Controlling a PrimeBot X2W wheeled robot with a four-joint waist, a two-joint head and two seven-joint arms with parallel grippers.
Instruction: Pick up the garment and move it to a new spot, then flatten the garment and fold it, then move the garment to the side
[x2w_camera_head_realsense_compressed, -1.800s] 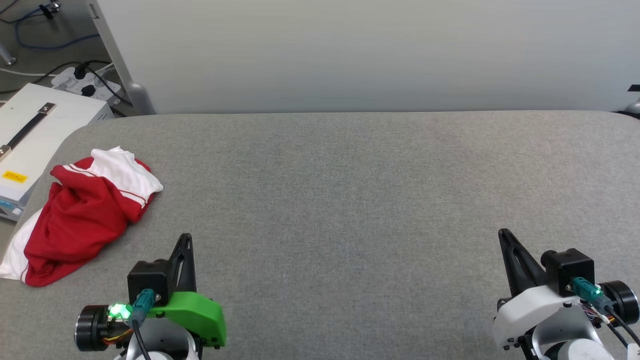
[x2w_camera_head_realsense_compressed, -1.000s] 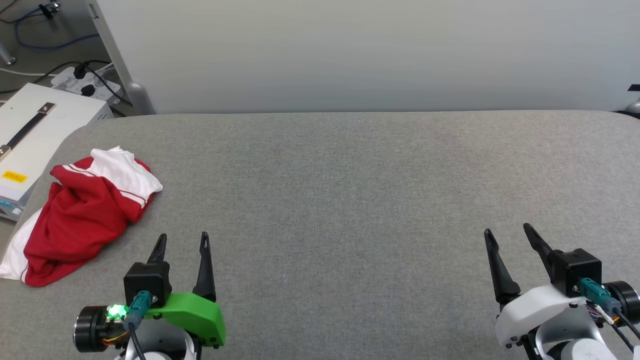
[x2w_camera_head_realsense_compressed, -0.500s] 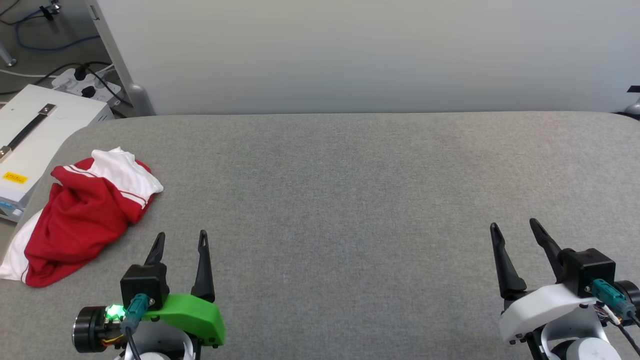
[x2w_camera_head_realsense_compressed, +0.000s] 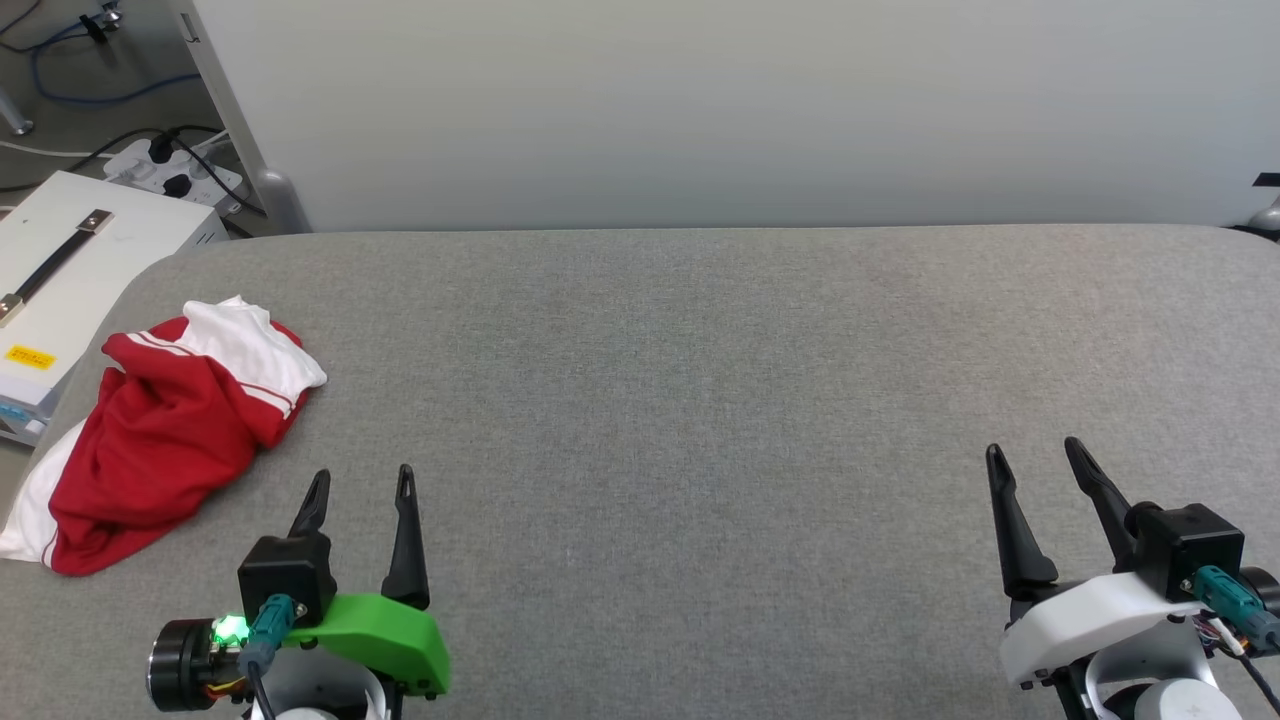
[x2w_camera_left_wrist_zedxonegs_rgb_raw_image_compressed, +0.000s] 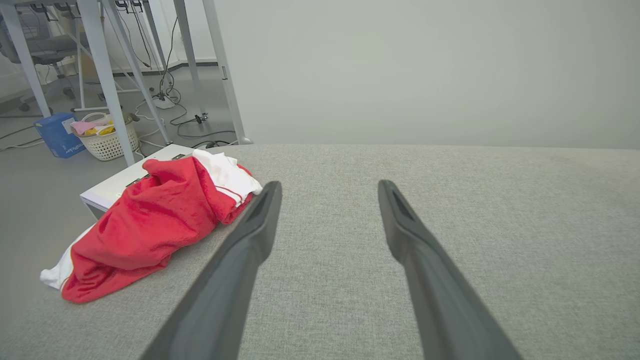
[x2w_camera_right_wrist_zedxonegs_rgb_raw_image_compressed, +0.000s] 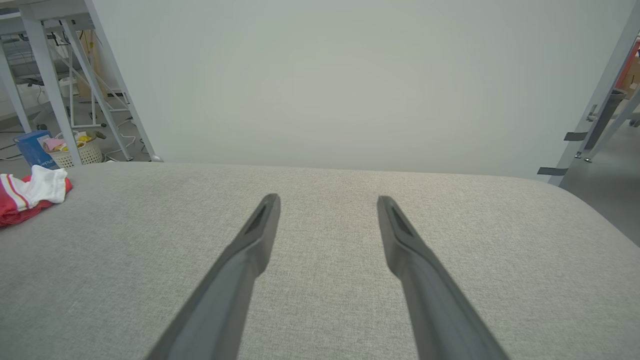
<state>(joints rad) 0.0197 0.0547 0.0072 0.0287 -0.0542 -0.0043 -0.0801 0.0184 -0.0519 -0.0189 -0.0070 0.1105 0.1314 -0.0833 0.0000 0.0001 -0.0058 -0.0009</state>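
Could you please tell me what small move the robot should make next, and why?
Probably swing the left gripper forward and leftward, toward the garment. It lies crumpled near the grey table's left edge, ungripped; the left gripper is open, empty and nearest, while the right gripper sits far across.

Garment (x2w_camera_head_realsense_compressed: 160, 440) bunched up, folds hide most of its surface; right wrist view cuts it at the left edge. White box (x2w_camera_head_realsense_compressed: 70, 260) cut by head view's left edge, its yellow label (x2w_camera_head_realsense_compressed: 28, 356) too small to read. Basket (x2w_camera_left_wrist_zedxonegs_rgb_raw_image_compressed: 107, 142) contents in left wrist view too small to tell. Left pincer (x2w_camera_head_realsense_compressed: 363, 472) and right pincer (x2w_camera_head_realsense_compressed: 1032, 446) wrists cut by head view's bottom edge.
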